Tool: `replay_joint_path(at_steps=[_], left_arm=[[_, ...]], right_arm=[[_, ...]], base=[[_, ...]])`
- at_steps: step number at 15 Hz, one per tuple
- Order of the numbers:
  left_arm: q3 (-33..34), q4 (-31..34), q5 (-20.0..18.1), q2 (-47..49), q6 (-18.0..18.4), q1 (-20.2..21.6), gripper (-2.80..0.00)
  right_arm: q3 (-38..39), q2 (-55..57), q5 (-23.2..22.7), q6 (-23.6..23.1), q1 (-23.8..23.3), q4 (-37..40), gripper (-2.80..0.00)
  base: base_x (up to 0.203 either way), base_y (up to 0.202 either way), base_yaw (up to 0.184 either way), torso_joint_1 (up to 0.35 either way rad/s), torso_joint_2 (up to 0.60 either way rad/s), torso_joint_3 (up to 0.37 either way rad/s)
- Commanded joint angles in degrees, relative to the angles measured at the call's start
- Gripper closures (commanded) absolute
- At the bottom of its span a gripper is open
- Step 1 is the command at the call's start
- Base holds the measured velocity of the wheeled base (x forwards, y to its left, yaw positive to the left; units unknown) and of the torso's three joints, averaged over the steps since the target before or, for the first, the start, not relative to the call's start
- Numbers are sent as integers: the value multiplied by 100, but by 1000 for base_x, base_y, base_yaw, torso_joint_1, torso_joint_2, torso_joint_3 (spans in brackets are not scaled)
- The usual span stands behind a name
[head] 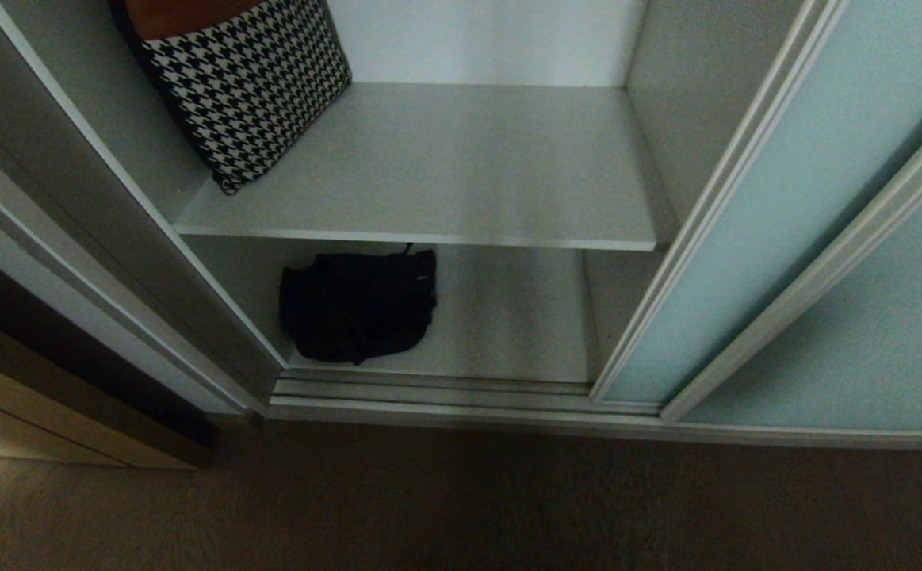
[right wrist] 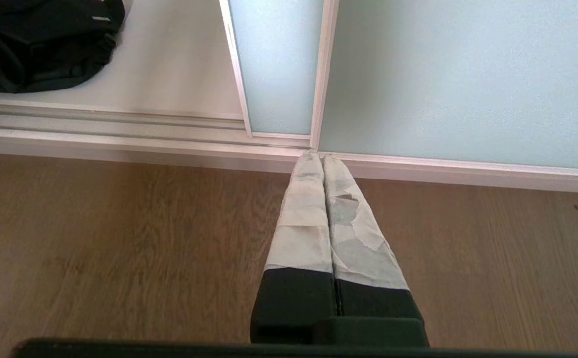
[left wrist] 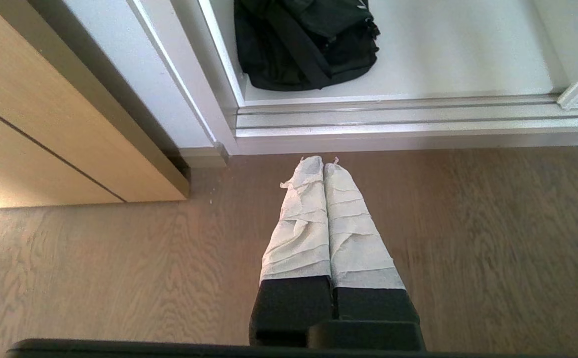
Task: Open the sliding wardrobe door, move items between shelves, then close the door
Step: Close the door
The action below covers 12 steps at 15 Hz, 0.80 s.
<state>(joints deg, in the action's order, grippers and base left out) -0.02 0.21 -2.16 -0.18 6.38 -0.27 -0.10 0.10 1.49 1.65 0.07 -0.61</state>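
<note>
Slid aside to the right end of the wardrobe bay: sliding wardrobe door (head: pixel 778 198), frosted pale blue-green glass in a thin silver frame, long axis running up and down, its left stile leaning across the head view from the floor track (head: pixel 429 392) toward the top right corner. Overlapped in front by a twin panel (head: pixel 881 333), cut off by the right edge. 2 glass panels in all.

2 shelves in view: upper shelf (head: pixel 461 174) and lower shelf (head: pixel 508 317), both flat and matt white-grey, long axes running across the bay.

1 black bag (head: pixel 357 305) on the lower shelf, at its left end and close to the front edge, just behind the track. Slumped and wider than deep, long axis roughly along the shelf front; broad strap crossing it diagonally in the left wrist view (left wrist: pixel 303 44). Rear part hidden under the upper shelf's front edge; no second black bag visible.

1 houndstooth cushion (head: pixel 250 79) at the back left corner of the upper shelf, tilted against the side wall, top cut off, with a brown patch above it that cannot be identified.

Left gripper (left wrist: pixel 323 161) above the wooden floor (left wrist: pixel 120 273), in front of the track, white-wrapped fingers (left wrist: pixel 301 223) pressed together, holding nothing. Right gripper (right wrist: pixel 317 156) likewise over the floor, tips at the sill where the 2 panels overlap, jaws pressed together and empty. Neither arm seen from the head camera.

1 light wood cabinet (left wrist: pixel 45 149) left of the wardrobe, mostly cut off.
</note>
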Motion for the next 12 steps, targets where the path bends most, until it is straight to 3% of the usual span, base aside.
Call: replay_joint_path(at_steps=[1,10,12], left_arm=[[2,-4,-4,18,-5,0,0],[2,-12,49,9,-233,0,0],[2,1,40,9,-185,0,0]], right_arm=[[1,8,1,2,1,-1,0],[-63,-3,10,-308,1,-62,0],[-882,126,14,-296,8,168,0]], base=[[0,0,0,0,0,0],[0,0,0,0,0,0],[0,0,0,0,0,0]])
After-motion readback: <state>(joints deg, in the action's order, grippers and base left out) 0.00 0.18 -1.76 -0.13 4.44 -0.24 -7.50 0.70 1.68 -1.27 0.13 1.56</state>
